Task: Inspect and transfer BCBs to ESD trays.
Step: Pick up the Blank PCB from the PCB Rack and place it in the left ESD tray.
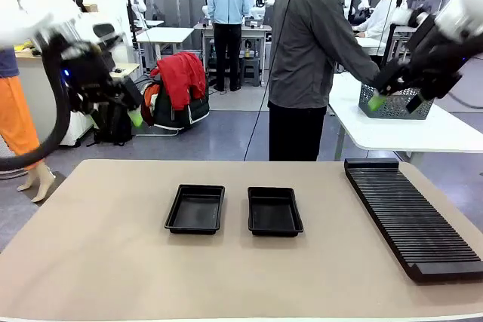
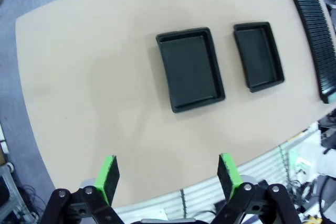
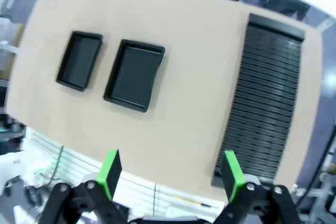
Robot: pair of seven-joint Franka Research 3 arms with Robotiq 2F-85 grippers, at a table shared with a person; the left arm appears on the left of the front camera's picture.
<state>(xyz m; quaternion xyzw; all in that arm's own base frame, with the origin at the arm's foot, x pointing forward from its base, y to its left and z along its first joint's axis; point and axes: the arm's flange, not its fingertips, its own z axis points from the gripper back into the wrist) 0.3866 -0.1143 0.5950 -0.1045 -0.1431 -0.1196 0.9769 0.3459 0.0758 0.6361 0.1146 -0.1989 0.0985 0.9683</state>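
Two black ESD trays lie side by side mid-table, the left tray [image 1: 195, 208] [image 2: 189, 68] [image 3: 80, 60] and the right tray [image 1: 274, 210] [image 2: 258, 55] [image 3: 135, 74]; both look bare inside. No green BCB is in view. My left gripper [image 1: 132, 111] [image 2: 168, 177] hangs high above the table's left side, open with nothing between its green pads. My right gripper [image 1: 383, 97] [image 3: 170, 174] is raised high at the right, also open and holding nothing. A person in a grey hooded jacket [image 1: 313, 35] stands at the far side, reaching toward a grey mesh basket [image 1: 395, 103].
A long black ribbed slotted rack [image 1: 411, 216] [image 3: 268, 98] [image 2: 317, 35] lies along the table's right side. The basket sits on a white table [image 1: 407, 130] behind. Bare tan tabletop [image 1: 98, 254] spreads around the trays.
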